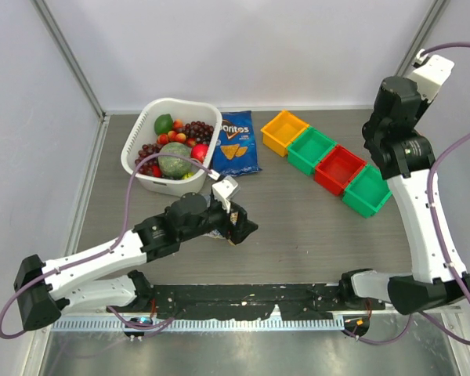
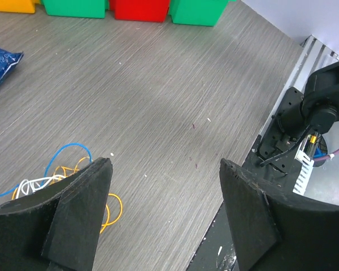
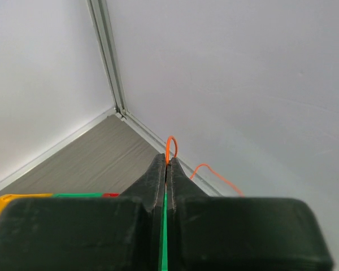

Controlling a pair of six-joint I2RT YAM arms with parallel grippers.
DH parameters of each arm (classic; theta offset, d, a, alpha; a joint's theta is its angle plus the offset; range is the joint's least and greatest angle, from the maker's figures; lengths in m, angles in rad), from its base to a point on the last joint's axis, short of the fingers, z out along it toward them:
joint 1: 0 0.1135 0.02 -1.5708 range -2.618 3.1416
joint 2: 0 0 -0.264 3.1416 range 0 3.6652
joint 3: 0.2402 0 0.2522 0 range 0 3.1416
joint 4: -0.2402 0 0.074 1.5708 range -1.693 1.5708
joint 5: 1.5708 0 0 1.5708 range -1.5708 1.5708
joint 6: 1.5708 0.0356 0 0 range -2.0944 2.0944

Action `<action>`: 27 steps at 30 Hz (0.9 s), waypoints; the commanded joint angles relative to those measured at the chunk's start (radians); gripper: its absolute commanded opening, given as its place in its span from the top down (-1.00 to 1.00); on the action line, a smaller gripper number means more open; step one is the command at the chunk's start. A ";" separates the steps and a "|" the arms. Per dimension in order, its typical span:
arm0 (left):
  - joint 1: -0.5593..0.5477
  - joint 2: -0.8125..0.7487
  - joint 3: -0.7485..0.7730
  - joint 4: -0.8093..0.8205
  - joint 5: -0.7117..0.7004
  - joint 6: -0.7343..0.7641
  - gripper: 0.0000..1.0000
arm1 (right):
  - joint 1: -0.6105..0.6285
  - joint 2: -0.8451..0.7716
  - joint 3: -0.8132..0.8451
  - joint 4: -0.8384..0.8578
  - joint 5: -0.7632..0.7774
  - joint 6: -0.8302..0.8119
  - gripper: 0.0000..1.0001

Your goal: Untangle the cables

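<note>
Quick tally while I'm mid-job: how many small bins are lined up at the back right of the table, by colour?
Yellow-orange bin: 1
Green bins: 2
Red bin: 1
Total: 4

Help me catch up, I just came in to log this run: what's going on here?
Two robot arms are doing an untangling job. The right gripper, raised near the far corner, has its fingers shut on an orange cable. The left gripper hovers open over the table, beside a loose bundle of blue, white and yellow cables.
</note>
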 commanded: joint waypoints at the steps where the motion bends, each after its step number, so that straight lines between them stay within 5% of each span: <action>1: -0.001 -0.045 -0.066 0.089 -0.032 -0.020 -0.61 | -0.065 0.034 0.078 -0.057 -0.110 0.098 0.99; 7: -0.023 -0.079 -0.106 0.102 -0.138 0.009 -0.61 | -0.078 0.051 0.104 -0.041 0.000 0.027 0.99; 27: -0.031 -0.103 -0.136 0.135 -0.129 0.032 -0.62 | -0.079 -0.026 -0.045 -0.036 -0.002 0.107 0.99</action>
